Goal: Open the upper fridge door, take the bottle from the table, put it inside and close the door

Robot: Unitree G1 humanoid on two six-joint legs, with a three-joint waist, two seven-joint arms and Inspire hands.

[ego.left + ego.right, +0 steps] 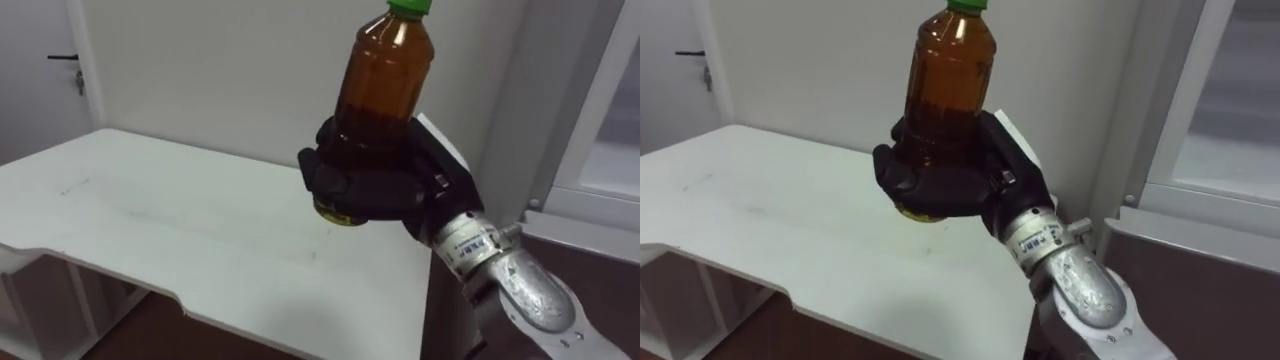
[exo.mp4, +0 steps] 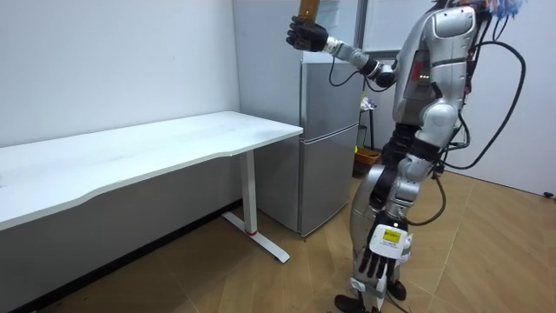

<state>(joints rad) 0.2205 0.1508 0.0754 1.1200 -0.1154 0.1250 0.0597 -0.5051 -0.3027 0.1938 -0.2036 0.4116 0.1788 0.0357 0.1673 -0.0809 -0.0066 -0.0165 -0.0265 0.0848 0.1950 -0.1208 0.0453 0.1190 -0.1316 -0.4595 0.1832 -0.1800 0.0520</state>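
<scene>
A brown bottle (image 1: 385, 80) with a green cap stands upright in my right hand (image 1: 370, 185), whose dark fingers are curled round its lower half. I hold it raised above the right end of the white table (image 1: 150, 220). In the room view the bottle (image 2: 308, 9) and right hand (image 2: 306, 36) are up at the top of the grey fridge (image 2: 326, 148), just in front of its upper part. The upper fridge door looks open, the lower ones closed. My left hand (image 2: 380, 265) hangs low by my leg with its fingers straight.
I stand on the wooden floor in front of the fridge, at the table's end. A pale wall runs behind the table, with a door (image 1: 40, 70) at the far left. A white frame (image 1: 590, 150) rises at the right.
</scene>
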